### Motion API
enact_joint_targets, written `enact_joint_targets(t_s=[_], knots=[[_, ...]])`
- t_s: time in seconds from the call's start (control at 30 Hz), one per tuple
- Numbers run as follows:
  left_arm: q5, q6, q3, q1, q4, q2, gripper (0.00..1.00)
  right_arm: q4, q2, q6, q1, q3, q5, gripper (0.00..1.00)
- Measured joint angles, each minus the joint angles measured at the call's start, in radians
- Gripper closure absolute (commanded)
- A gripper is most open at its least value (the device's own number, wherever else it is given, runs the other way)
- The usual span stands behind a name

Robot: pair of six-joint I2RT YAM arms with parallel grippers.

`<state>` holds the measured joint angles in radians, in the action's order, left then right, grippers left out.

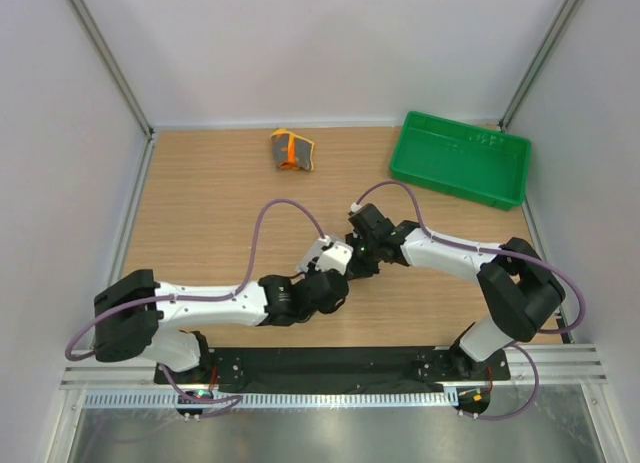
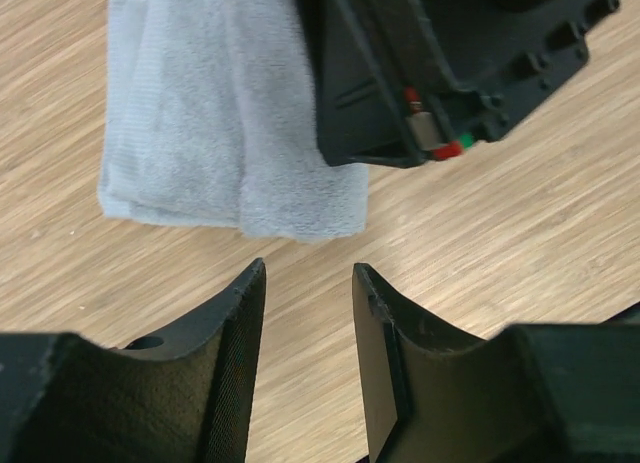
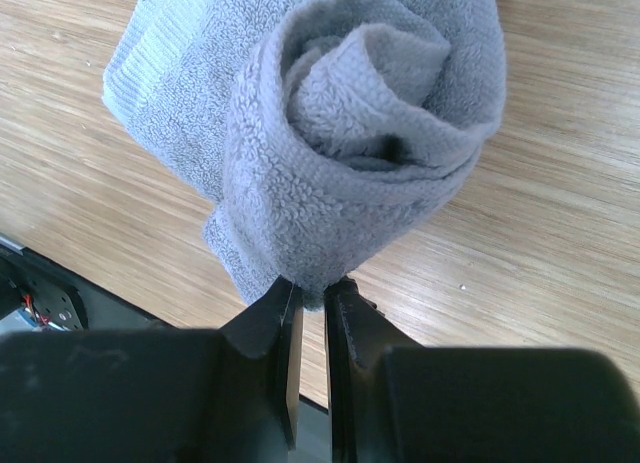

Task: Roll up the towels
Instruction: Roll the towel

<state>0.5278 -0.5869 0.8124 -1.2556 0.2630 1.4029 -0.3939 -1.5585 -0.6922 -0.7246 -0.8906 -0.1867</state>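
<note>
**A:** Top view, status?

**B:** My left gripper (image 1: 335, 268) and right gripper (image 1: 362, 251) are meeting tip to tip over the middle of the table (image 1: 200, 213). They're partly covering the grey towel. The patterned towel (image 1: 292, 149) is lying bunched near the far edge, well apart from both arms. The green tray (image 1: 460, 158) is sitting in the far right corner.

**A:** Left wrist?

**B:** My left jaws are standing apart and gripping nothing. The grey towel (image 2: 220, 133) is lying on the wood just beyond my fingertips, in folded layers, and I'm not touching it. The black body of my right gripper is hanging over the towel's right side.

**A:** Right wrist?

**B:** My right jaws are squeezing together on the near edge of the grey towel. The towel is curling into a loose roll, with the spiral end facing the camera. A flat ribbed flap is trailing off to the left. I can't tell whether the roll is resting on the table or hanging clear of it.
</note>
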Motion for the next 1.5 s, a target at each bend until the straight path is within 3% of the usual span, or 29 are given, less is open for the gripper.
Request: enact_joint_targets(t_s=[0.47, 0.8, 1.0, 1.17, 1.27, 1.3, 1.33, 1.37, 1.43, 1.5], knots=[[0.055, 0.05, 0.063, -0.049, -0.087, 0.247, 0.55, -0.001, -0.002, -0.012, 0.0, -0.002, -0.018, 0.96], [0.151, 0.077, 0.066, -0.058, -0.103, 0.285, 0.53, 0.0, -0.011, -0.014, -0.001, -0.002, -0.038, 0.96], [0.189, 0.116, 0.067, -0.067, -0.135, 0.335, 0.73, -0.001, -0.013, -0.014, 0.004, -0.002, -0.059, 0.96], [0.211, 0.137, 0.068, -0.071, -0.15, 0.348, 0.98, -0.001, -0.013, -0.013, 0.008, -0.002, -0.069, 0.95], [0.209, 0.146, 0.068, -0.071, -0.149, 0.347, 1.0, -0.001, -0.013, -0.011, 0.008, -0.002, -0.07, 0.78], [0.209, 0.147, 0.068, -0.071, -0.148, 0.346, 1.0, -0.003, -0.013, -0.008, 0.008, -0.002, -0.069, 0.68], [0.204, 0.15, 0.068, -0.071, -0.146, 0.344, 1.0, -0.006, -0.012, -0.005, 0.008, -0.002, -0.069, 0.49], [0.201, 0.15, 0.068, -0.071, -0.142, 0.34, 1.0, -0.014, -0.01, 0.002, 0.008, -0.002, -0.058, 0.41], [0.177, 0.148, 0.068, -0.071, -0.121, 0.32, 1.0, -0.055, -0.008, 0.027, 0.012, -0.004, -0.019, 0.29], [0.141, 0.146, 0.068, -0.069, -0.104, 0.298, 1.0, -0.122, 0.0, 0.049, 0.012, -0.024, 0.024, 0.25]])
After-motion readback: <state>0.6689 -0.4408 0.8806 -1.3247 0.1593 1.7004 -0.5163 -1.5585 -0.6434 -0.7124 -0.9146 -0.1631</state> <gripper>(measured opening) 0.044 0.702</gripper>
